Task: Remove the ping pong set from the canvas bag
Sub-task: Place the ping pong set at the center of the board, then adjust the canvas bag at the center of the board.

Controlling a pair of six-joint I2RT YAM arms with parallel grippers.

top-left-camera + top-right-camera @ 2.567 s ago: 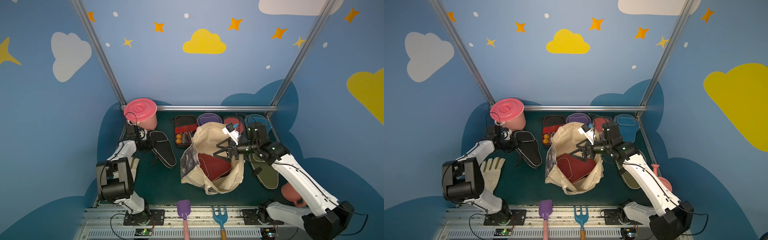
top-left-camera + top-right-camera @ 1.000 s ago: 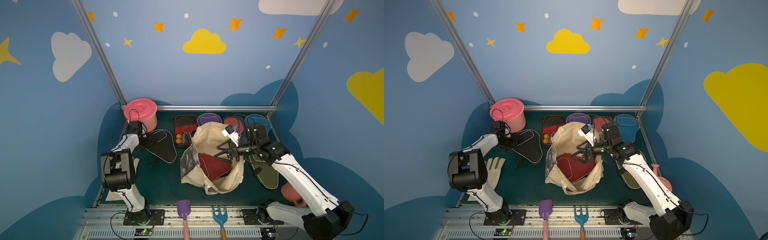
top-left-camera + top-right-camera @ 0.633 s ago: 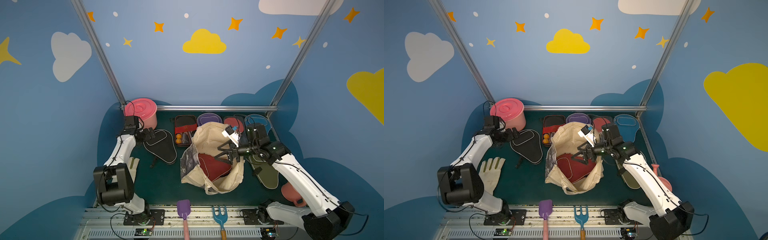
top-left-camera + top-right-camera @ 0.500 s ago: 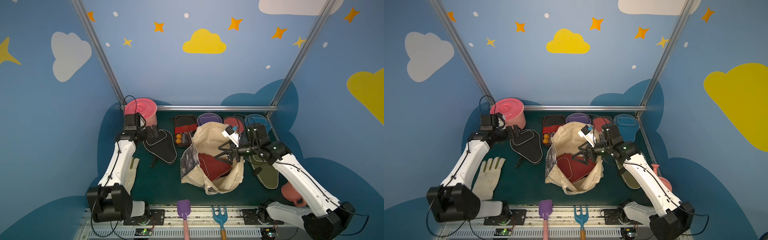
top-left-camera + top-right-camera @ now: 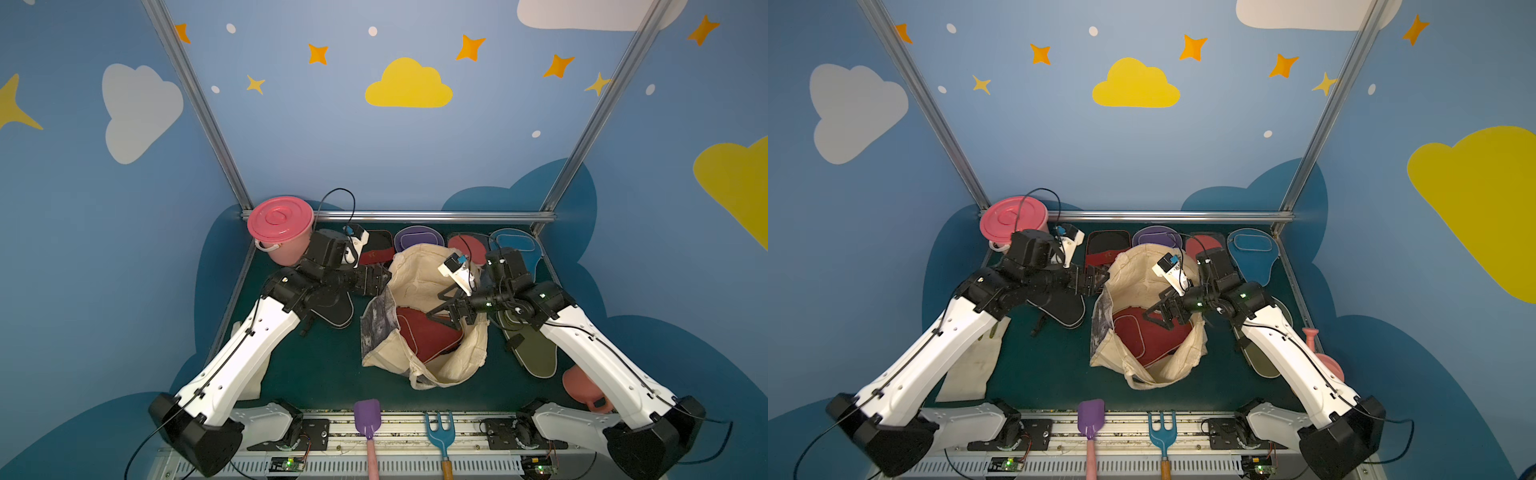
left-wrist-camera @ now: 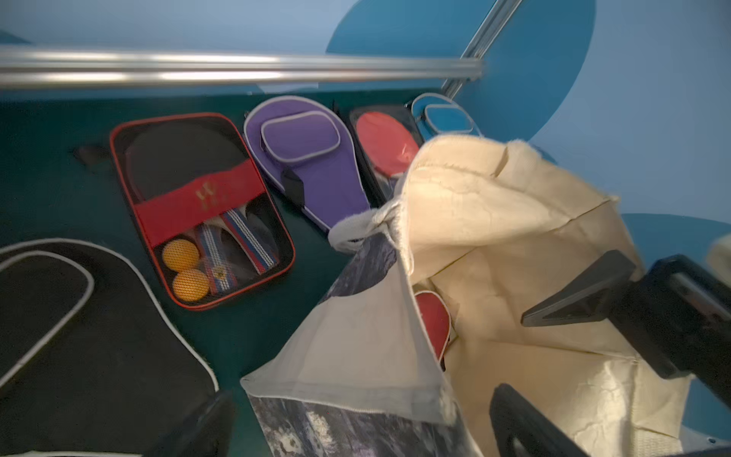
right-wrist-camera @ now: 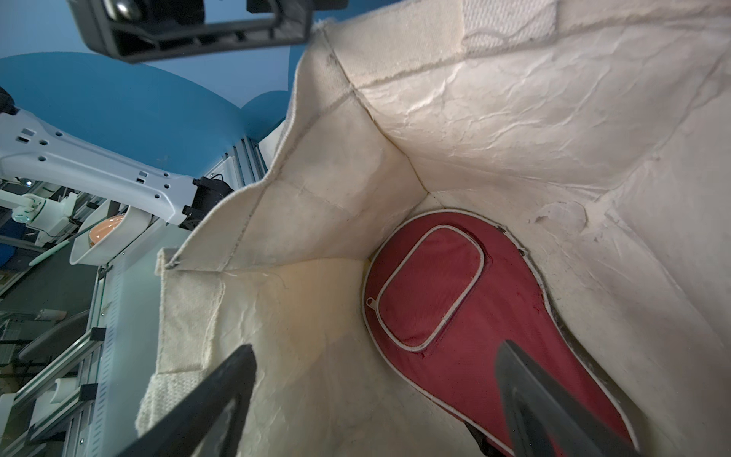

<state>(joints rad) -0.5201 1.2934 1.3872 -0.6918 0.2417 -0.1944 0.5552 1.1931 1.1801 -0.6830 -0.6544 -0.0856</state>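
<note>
Your canvas bag [image 5: 415,272] sits in the middle of the green mat [image 5: 332,374], mouth gaping open to both top views. Its printed grey patch is on the side facing your left arm. One piece of the set is inside: the maroon cover [image 5: 424,338] lies flat on the bag's floor. Its white piping and zip pocket face up, clear in the right wrist view [image 7: 455,300].

Your right gripper [image 5: 448,309] hangs inside the bag mouth above that cover, jaws spread wide. In the right wrist view one fingertip [image 7: 530,391] sits over the cover's narrow handle end, the other [image 7: 233,372] over bare canvas. Neither touches what lies below it. It grips nothing.

Your left gripper [image 5: 380,284] is at the bag's rim on the left-arm side, jaws also wide. In the left wrist view the bag's printed wall stands between the two fingers [image 6: 201,427], not pinched.

Out of the bag, along the back rail [image 5: 415,216]:
- black-red case [image 5: 376,249] with two orange balls [image 6: 190,283]
- purple cover [image 5: 417,239]
- red paddle [image 5: 467,247]
- blue cover [image 5: 513,247]

Under your left arm lies the black cover [image 5: 332,309]; under your right arm, the olive cover [image 5: 532,351].

Also on the mat: pink bucket [image 5: 280,228] in the back corner, purple shovel [image 5: 367,415] and blue rake [image 5: 440,428] at the front edge.
</note>
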